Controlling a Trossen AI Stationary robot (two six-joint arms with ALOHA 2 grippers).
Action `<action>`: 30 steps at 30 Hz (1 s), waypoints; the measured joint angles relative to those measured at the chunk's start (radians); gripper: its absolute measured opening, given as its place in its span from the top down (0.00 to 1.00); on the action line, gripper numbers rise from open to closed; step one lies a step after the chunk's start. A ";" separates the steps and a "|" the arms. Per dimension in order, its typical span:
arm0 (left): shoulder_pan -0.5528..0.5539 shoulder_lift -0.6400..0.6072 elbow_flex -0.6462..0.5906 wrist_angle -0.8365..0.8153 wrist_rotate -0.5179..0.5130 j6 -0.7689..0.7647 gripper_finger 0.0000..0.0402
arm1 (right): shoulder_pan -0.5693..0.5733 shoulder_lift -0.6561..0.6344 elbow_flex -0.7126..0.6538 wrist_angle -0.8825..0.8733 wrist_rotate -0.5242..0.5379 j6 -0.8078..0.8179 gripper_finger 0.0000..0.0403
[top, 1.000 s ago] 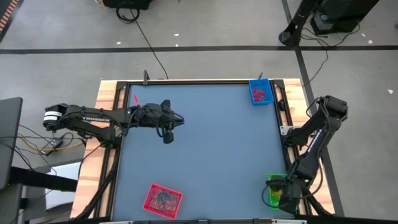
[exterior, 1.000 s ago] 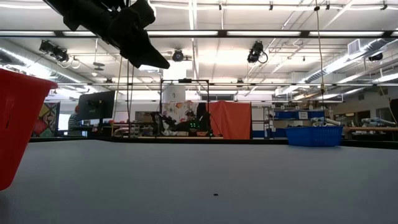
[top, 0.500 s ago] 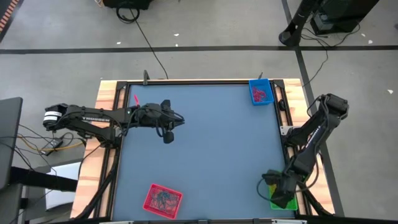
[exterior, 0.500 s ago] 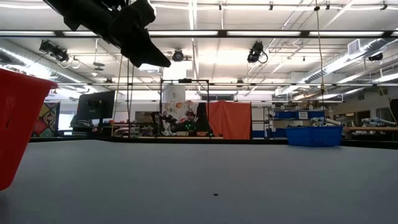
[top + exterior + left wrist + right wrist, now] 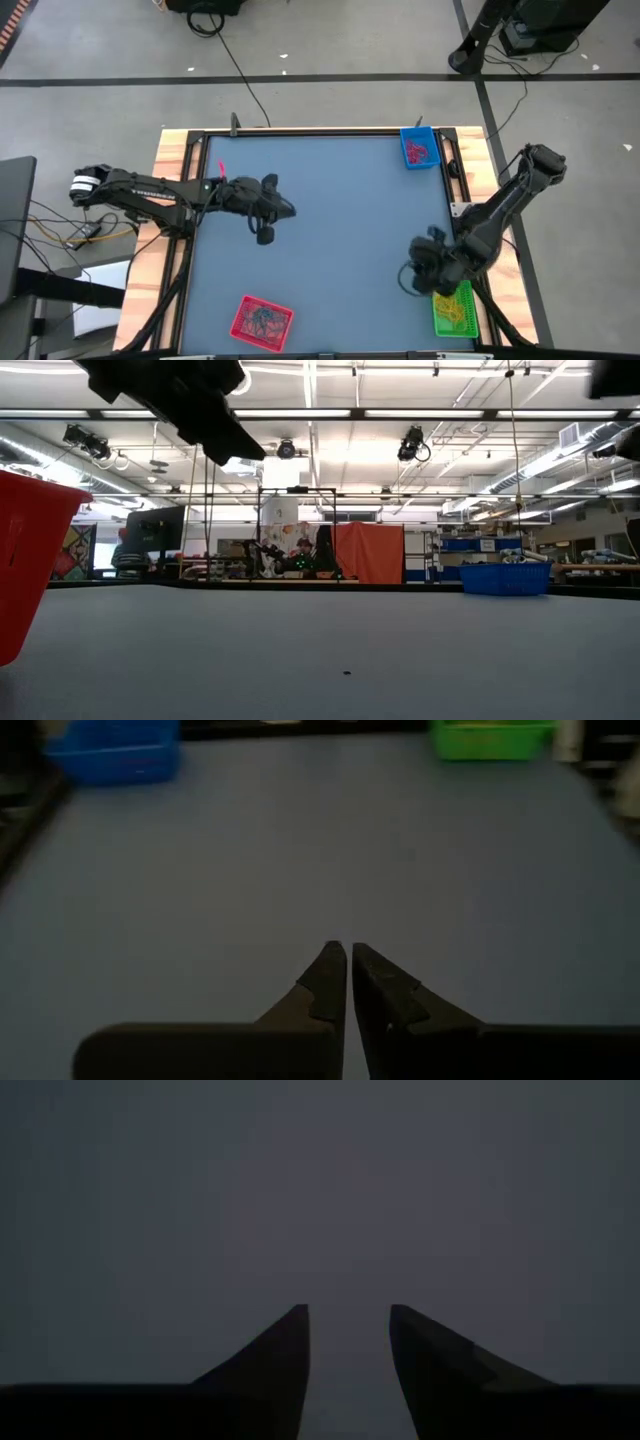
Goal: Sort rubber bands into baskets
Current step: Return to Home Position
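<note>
Rubber bands [image 5: 452,312] show only inside the three baskets. On the blue tabletop [image 5: 340,230] no loose loop can be made out in any view. Only a tiny dark speck [image 5: 346,673] lies there in the low view, too small to name.

At the near edge sits the red basket [image 5: 262,320], turned a little askew, with a dark tangle of bands in it. Along the same edge, in the near right corner, the green basket [image 5: 453,310] holds a heap of yellow bands. The right claw [image 5: 410,277] hovers just beside that basket, on its inner side and clear of its rim. Its wrist view shows the two fingers apart with nothing between them and only bare tabletop ahead.

Farther back, the left claw [image 5: 288,209] hangs over the left part of the tabletop, well apart from every basket. Its fingers are drawn together, tips almost touching, and they grip nothing.

Farthest off, in the far right corner, the blue basket [image 5: 419,150] carries a small clump of pink and red bands.

Judging from how things lie, the sorting looks essentially done: every band in sight is binned and both claws are empty. What seems left is for the arms to fold back to rest, the right one first clearing the green basket without nudging it.
</note>
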 joint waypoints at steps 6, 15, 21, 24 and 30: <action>-0.114 -0.001 0.000 -0.037 0.073 -0.048 0.95 | -0.141 -0.045 0.000 0.032 0.316 -0.170 0.63; -0.270 -0.001 -0.002 0.015 -0.269 -0.188 0.95 | -0.307 -0.014 -0.088 0.447 0.422 -0.539 0.64; -0.288 -0.007 -0.023 0.149 -0.311 -0.162 0.95 | -0.469 -0.021 -0.207 0.948 0.165 -0.918 0.71; -0.266 -0.024 -0.023 0.159 -0.345 -0.132 0.95 | -0.546 -0.021 -0.233 1.124 0.031 -1.027 0.78; -0.188 -0.086 -0.024 0.163 -0.358 -0.060 0.95 | -0.653 -0.039 -0.234 1.252 -0.130 -1.179 0.98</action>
